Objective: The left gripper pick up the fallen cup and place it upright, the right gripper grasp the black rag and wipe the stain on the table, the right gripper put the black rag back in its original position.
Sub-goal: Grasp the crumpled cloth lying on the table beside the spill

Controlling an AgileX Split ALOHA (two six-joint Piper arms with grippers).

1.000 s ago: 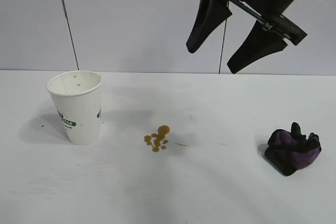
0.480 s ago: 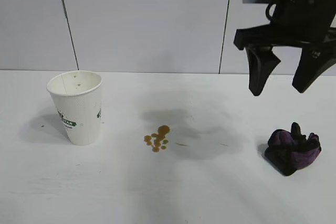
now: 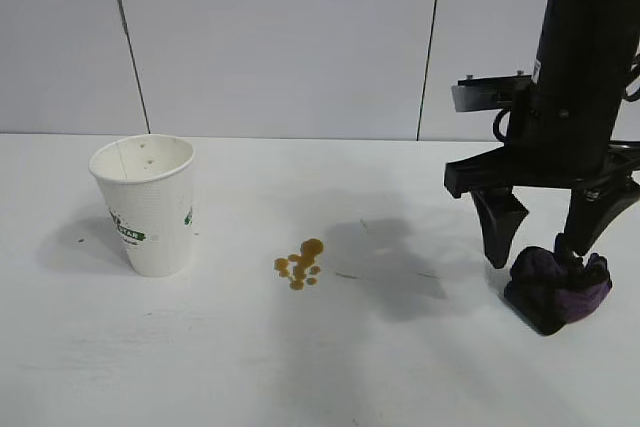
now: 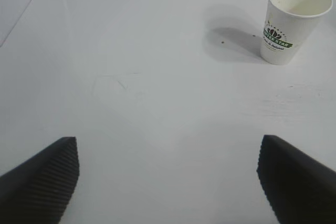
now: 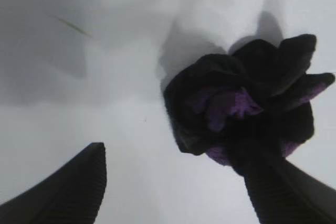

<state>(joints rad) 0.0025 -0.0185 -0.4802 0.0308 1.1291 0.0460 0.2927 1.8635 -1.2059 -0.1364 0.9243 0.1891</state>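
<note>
Cup — upright on the table, well to the left of the stain; the first step looks finished.

Stain — amber drops, unwiped, between cup and rag.

Rag — bunched black-and-purple wad, well to the right of the stain, resting on the table.

Right gripper — low over the rag, fingers spread; one finger on the stain side of the rag, the other on or against the cloth, seemingly touching. Placed so for a straddling grasp, not yet clamped.

Left gripper — out of the exterior view; its own camera shows fingers apart, empty, well back from the cup.

The right wrist view shows the rag's black cloth next to the finger.
</note>
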